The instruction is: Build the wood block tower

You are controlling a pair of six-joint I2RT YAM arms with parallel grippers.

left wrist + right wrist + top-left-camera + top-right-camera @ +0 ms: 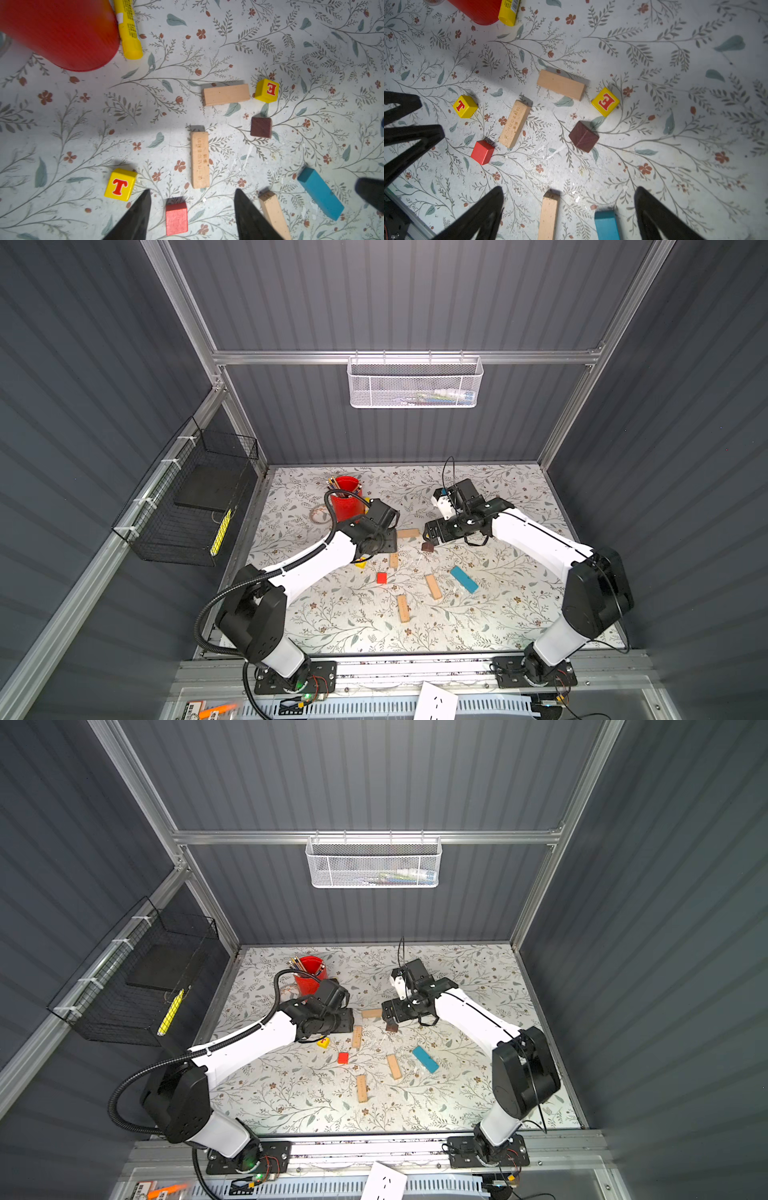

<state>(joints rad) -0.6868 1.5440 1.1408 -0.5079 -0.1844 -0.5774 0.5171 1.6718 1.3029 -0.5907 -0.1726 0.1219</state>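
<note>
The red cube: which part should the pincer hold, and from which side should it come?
Hold the red cube by two opposite flat side faces, coming straight down from above. It sits flat and touches nothing, though the printed tan plank ends near one corner. In the left wrist view it shows between the fingers of the open left pincer, so that arm seems best placed.

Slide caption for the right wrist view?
Open right hand facing unstacked yellow E cube, red cube, dark brown piece.

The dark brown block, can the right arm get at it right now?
Probably yes: the right gripper hangs open and empty near the dark brown block, and nothing touches or covers it.
</note>
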